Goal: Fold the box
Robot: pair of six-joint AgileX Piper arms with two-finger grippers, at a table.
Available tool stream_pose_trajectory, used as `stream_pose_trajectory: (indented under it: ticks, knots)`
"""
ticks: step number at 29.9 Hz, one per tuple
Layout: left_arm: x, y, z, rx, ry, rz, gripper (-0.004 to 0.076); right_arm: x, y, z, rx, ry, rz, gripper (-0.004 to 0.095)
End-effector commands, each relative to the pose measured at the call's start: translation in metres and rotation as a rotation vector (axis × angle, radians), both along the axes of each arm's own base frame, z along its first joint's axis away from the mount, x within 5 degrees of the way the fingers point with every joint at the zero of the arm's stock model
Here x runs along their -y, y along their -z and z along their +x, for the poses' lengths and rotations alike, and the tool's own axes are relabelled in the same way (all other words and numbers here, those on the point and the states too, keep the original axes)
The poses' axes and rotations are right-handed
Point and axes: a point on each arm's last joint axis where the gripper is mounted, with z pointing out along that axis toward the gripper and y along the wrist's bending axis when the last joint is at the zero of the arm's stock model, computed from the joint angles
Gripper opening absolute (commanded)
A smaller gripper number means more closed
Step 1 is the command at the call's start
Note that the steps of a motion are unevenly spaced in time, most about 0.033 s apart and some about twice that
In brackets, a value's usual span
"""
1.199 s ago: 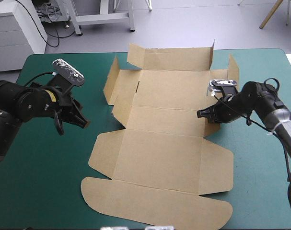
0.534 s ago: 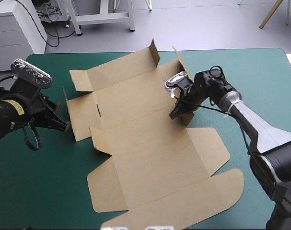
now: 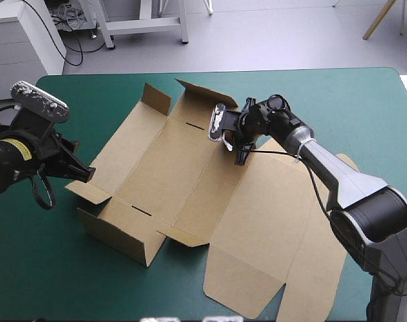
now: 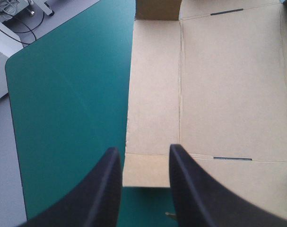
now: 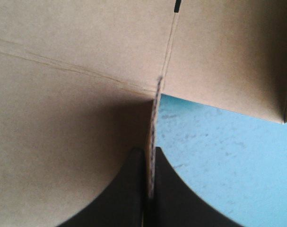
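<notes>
The brown box (image 3: 176, 174) is a cut sheet lying askew across the middle of the teal-green table, its left part raised into low walls and its lid panels flat toward the front right. My right gripper (image 3: 240, 154) pinches an upright flap at the sheet's far side. In the right wrist view the board's edge (image 5: 152, 123) runs between the nearly closed gripper (image 5: 149, 151). My left gripper (image 3: 86, 176) hovers at the box's left end, open. A small corner flap (image 4: 145, 172) lies just beyond the left gripper (image 4: 144, 149), untouched.
Bare teal-green cover (image 3: 377, 114) spreads at the right and along the front left (image 3: 49, 268). The flat lid panels (image 3: 270, 268) reach close to the table's front edge. The right arm's forearm crosses above the sheet's right side.
The right gripper has dragged its flap leftward and toward the far edge, swinging the whole sheet round. The left arm drew back to the left. Walls at the box's left end now stand up.
</notes>
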Motion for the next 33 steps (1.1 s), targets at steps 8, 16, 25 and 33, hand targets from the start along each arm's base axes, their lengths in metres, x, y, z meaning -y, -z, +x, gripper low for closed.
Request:
stream_pose_trajectory:
  ticks: [8,16,25,33]
  knots:
    - [-0.002,0.016,-0.003,-0.082,-0.036,0.016,0.0245,-0.029,-0.025,-0.007,0.229,-0.294,-0.065,-0.0020]
    - [-0.005,0.019,-0.002,-0.084,-0.066,0.034,0.0245,-0.064,-0.030,-0.025,0.318,-0.422,-0.042,-0.0020]
    - [-0.006,0.019,-0.001,-0.078,-0.093,0.031,0.0246,-0.067,-0.032,-0.026,0.328,-0.418,-0.022,-0.0011]
    - [-0.007,0.019,-0.001,-0.076,-0.100,0.030,0.0245,-0.066,-0.034,-0.026,0.322,-0.379,0.002,0.0471]
